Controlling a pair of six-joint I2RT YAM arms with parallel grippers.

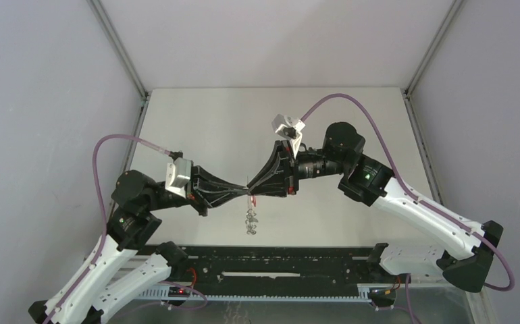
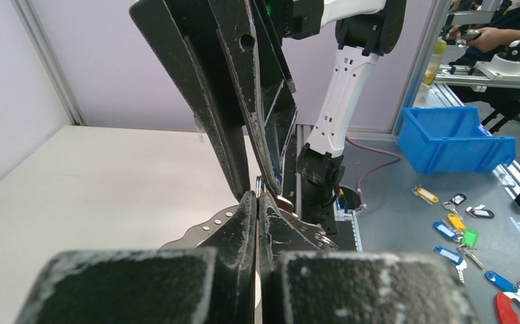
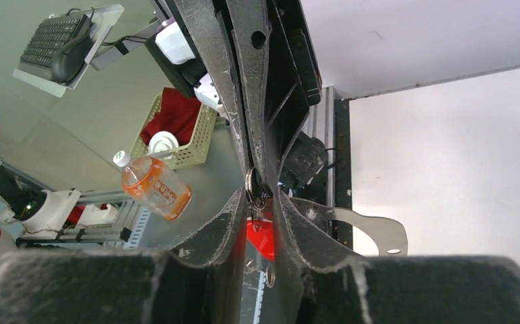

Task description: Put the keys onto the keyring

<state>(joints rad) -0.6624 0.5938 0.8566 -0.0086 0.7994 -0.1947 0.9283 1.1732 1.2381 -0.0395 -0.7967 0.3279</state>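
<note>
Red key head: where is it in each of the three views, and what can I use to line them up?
Top external: red key head, a tiny red speck at centre where the two grippers' tips meet, chain hanging below.
Left wrist: not visible; the black fingers block it.
Right wrist: low centre, between the right gripper's fingers, below a small metal ring.
Shared landmark: the point where the two grippers meet tip to tip.

Both arms are reaching inward, meeting tip to tip mid-air. Left pincer (image 1: 242, 190) is pressing its fingers together; right pincer (image 1: 250, 191) is standing slightly parted.
</note>
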